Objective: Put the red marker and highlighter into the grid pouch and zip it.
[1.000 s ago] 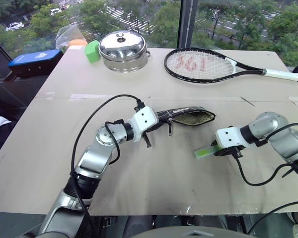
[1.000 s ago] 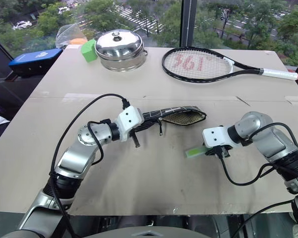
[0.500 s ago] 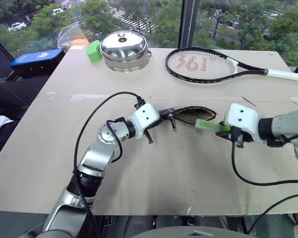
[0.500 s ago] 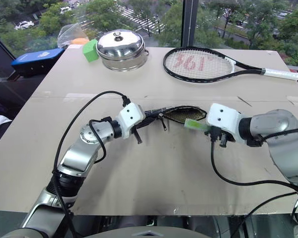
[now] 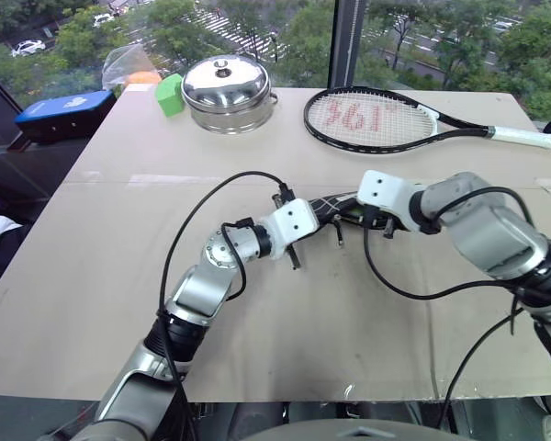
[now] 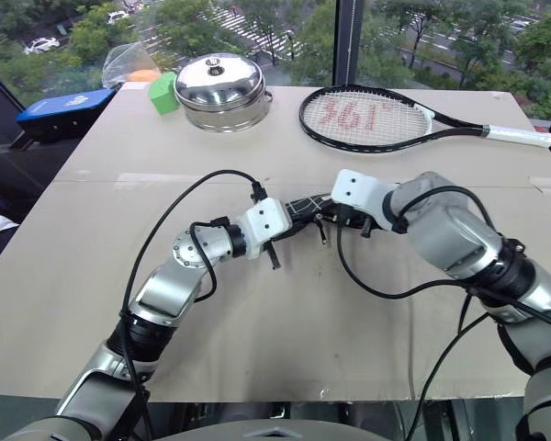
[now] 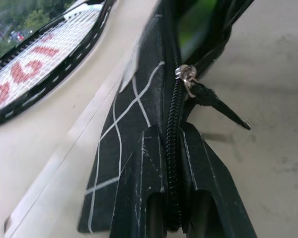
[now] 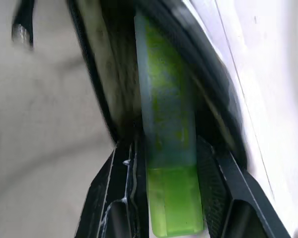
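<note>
Currently the grid pouch (image 5: 335, 207) lies mid-tabletop (image 5: 349, 303), its mouth gaping toward the robot's right. Left gripper (image 7: 171, 208): jaws closed tight on the pouch's zipped end, pinching the fabric on either side of the zipper line; black zipper pull (image 7: 216, 101) hangs free just past the jaws, at the start of the open mouth. Right gripper (image 8: 166, 198): jaws clamped on the highlighter (image 8: 166, 124), held by its bright green end, pale translucent body pointing forward into the pouch opening. Highlighter's front part sits between the pouch's two black lips; the far tip is lost in the dark inside. Both grippers near each other, one at each end of the pouch, right one angled down into the mouth.

Red marker cannot be made out in any view.

Far side of the tabletop, well apart from the pouch: tennis racket (image 5: 386, 118) lying flat, steel pot with lid (image 5: 227, 92), green block (image 5: 170, 94) just beside the pot. Blue box (image 5: 64, 110) off the far left corner.
</note>
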`<state>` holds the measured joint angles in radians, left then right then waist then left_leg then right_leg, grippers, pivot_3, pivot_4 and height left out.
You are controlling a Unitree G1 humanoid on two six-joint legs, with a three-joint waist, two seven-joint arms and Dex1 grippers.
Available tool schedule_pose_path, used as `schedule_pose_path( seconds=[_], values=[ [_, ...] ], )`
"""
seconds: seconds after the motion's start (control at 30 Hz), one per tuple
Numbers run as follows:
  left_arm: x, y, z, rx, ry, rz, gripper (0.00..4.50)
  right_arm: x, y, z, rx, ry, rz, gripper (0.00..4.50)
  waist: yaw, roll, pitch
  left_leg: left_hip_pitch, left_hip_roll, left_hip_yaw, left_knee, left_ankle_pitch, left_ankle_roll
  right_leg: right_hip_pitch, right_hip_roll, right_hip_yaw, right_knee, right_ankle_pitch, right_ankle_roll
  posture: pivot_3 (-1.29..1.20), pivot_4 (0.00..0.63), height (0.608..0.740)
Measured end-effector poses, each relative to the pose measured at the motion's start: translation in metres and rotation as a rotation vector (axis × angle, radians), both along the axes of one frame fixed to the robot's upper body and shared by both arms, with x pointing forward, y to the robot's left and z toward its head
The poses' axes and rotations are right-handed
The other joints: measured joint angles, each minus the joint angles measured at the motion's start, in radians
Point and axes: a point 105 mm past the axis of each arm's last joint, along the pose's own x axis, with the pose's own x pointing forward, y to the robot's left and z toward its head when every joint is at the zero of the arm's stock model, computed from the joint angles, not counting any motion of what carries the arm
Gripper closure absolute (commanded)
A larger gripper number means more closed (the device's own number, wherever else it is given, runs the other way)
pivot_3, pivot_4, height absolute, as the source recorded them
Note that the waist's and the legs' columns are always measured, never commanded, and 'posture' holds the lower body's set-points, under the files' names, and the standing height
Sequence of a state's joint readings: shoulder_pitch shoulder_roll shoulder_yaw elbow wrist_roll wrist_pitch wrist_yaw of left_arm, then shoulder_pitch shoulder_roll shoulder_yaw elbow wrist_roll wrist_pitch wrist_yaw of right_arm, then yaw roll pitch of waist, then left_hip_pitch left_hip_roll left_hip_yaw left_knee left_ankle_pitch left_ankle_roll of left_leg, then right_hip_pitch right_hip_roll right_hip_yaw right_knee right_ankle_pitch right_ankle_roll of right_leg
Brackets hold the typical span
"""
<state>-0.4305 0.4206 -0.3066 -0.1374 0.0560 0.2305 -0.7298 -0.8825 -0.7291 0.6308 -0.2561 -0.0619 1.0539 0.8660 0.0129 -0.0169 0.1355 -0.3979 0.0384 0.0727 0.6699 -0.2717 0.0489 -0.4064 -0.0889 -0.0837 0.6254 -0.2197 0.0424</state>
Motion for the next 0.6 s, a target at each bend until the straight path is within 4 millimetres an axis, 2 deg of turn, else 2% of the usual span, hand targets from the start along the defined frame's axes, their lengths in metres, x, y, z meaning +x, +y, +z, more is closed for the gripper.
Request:
schedule_pose_path(
  seconds=[0.1, 0.13, 0.17, 0.27, 0.3, 0.37, 0.47, 0.53, 0.6],
  values=[
    [0.001, -0.002, 0.001, -0.016, 0.002, 0.006, 4.5, 0.014, 0.004, -0.004, 0.007, -0.029, 0.01, 1.73, 0.003, 0.0, 0.0, -0.001, 0.0, 0.0, 0.0, 0.0, 0.0, 0.0, 0.0, 0.0, 0.0, 0.0, 0.0, 0.0, 0.15, 0.74],
    [0.001, -0.003, 0.0, -0.02, 0.008, 0.008, 4.5, 0.016, 0.003, -0.005, 0.007, -0.037, 0.01, 1.43, 0.004, 0.0, 0.0, -0.001, 0.0, 0.0, 0.001, 0.0, 0.0, 0.0, -0.001, 0.0, 0.0, 0.0, 0.0, 0.0, 0.15, 0.74],
    [0.001, -0.003, 0.0, -0.025, 0.018, 0.012, 4.5, 0.016, 0.001, -0.004, 0.029, -0.033, -0.001, 0.84, 0.004, 0.0, 0.0, -0.001, 0.0, 0.0, 0.001, 0.0, 0.0, 0.0, -0.001, 0.0, -0.001, 0.0, 0.0, 0.0, 0.15, 0.74],
    [0.003, 0.0, 0.0, -0.049, 0.054, 0.028, 4.5, 0.006, -0.006, 0.008, 0.158, 0.019, -0.033, 0.84, 0.003, 0.0, 0.0, -0.002, 0.0, 0.0, 0.0, 0.0, -0.001, 0.0, -0.001, 0.0, 0.0, 0.0, 0.0, 0.0, 0.15, 0.74],
    [0.005, 0.005, 0.001, -0.064, 0.078, 0.047, 4.5, -0.01, -0.013, 0.021, 0.28, 0.084, -0.05, 0.84, 0.005, 0.0, 0.0, -0.002, 0.001, -0.002, 0.0, 0.0, 0.0, 0.0, -0.001, -0.002, 0.0, 0.0, 0.0, 0.0, 0.15, 0.74],
    [0.008, 0.011, 0.002, -0.07, 0.089, 0.073, 4.5, -0.021, -0.019, 0.037, 0.366, 0.106, -0.058, 0.84, 0.002, 0.0, 0.0, -0.001, 0.001, -0.001, 0.0, -0.001, 0.002, 0.0, -0.001, -0.001, 0.0, 0.0, 0.0, 0.0, 0.15, 0.74],
    [0.013, 0.013, 0.006, -0.082, 0.113, 0.079, 4.5, -0.052, -0.025, 0.061, 0.581, 0.18, -0.059, 0.84, 0.002, 0.0, 0.0, 0.0, 0.002, -0.003, 0.0, -0.002, 0.004, 0.002, -0.001, -0.002, 0.0, 0.0, 0.0, 0.0, 0.15, 0.74],
    [0.016, 0.014, 0.008, -0.087, 0.124, 0.074, 4.5, -0.071, -0.021, 0.052, 0.656, 0.252, -0.071, 0.84, 0.001, -0.001, -0.001, 0.001, 0.002, -0.003, 0.0, -0.002, 0.004, 0.002, -0.001, -0.002, 0.0, 0.0, 0.0, 0.0, 0.15, 0.74],
    [0.016, 0.014, 0.009, -0.082, 0.126, 0.066, 4.5, -0.079, -0.016, 0.035, 0.692, 0.317, -0.097, 0.84, 0.0, -0.001, -0.001, 0.001, 0.002, -0.002, 0.0, -0.002, 0.004, 0.002, -0.001, -0.001, 0.0, 0.0, 0.0, 0.0, 0.15, 0.74]
  ],
)
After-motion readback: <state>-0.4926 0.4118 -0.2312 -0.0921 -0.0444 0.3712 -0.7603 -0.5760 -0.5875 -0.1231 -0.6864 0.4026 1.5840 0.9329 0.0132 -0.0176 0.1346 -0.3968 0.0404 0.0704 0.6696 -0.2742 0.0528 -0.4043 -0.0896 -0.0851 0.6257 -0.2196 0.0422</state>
